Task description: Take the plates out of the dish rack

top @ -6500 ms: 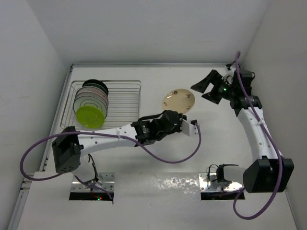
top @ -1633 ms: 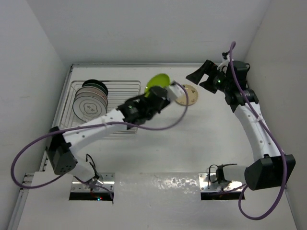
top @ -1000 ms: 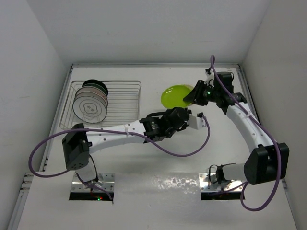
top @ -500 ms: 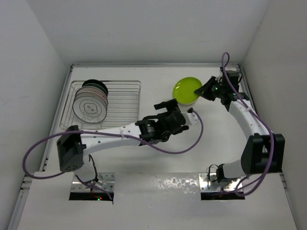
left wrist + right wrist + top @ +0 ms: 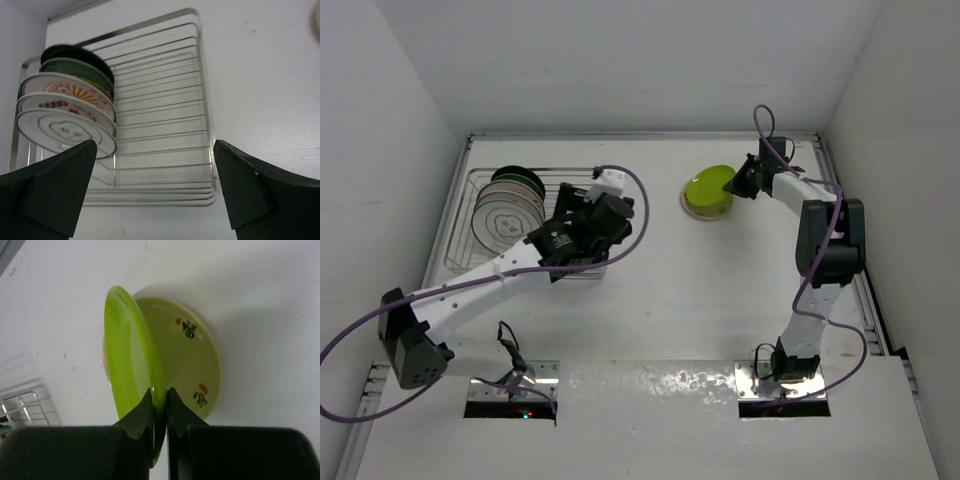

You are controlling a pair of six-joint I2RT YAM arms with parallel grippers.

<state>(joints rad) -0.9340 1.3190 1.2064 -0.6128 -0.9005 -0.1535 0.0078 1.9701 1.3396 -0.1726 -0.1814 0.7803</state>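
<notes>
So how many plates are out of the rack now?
One is out: the patterned plate lies flat on the table. A second is nearly there: the right hand pinches the lime green plate by its rim, tilted over that one. Five plates stand in the dish rack, and the open left hand faces them.

This is a robot lab cell, folks: plain white walls (image 5: 620, 60) box in a white table (image 5: 670, 300), two white jointed arms (image 5: 480, 285) trailing purple cables (image 5: 642, 200) bolt to metal plates (image 5: 545, 372) at six o'clock, silver wire dish rack (image 5: 555, 176) at ten.
</notes>
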